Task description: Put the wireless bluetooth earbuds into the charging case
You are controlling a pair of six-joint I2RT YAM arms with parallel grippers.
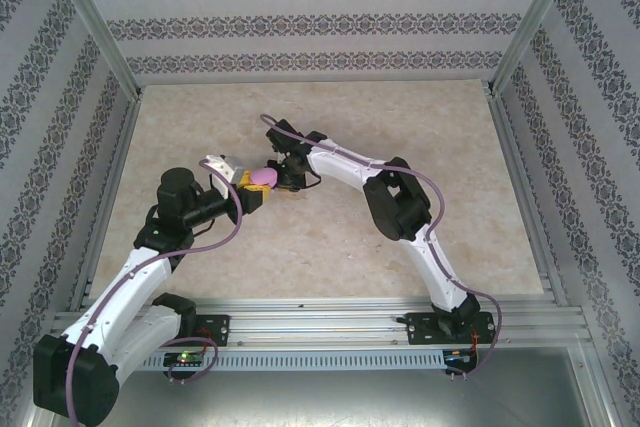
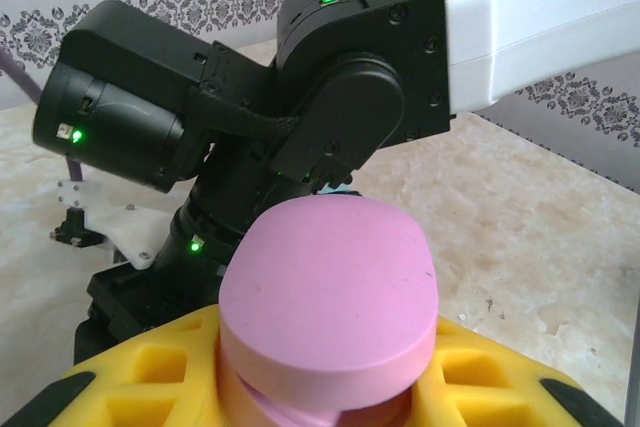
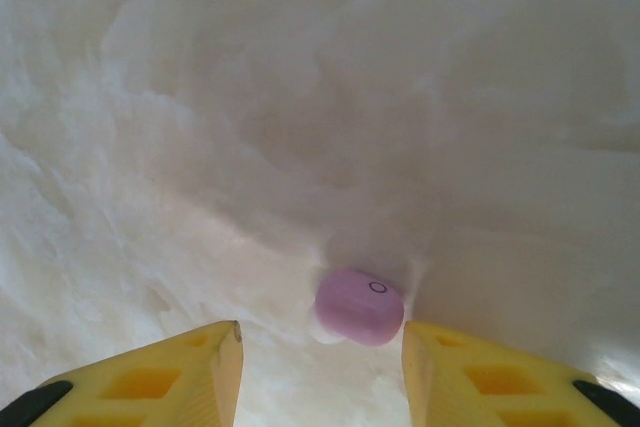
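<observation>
Pickup step: right gripper [image 3: 320, 337] hovering, jaws apart and empty, over 1 pink bud [image 3: 360, 307] on table [image 3: 200, 147], nearer its 3 o'clock finger; left gripper [image 1: 250, 190] clamped on case [image 2: 330, 297] at 9 o'clock; next: centre, close, lift.

Probably lab test cell: aluminium frame [image 1: 320, 319], wallpapered panels [image 1: 320, 7], marble-look tabletop [image 1: 480, 197].

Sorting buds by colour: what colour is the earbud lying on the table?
Pale pink-lilac earbud, clearest in the right wrist view.
</observation>
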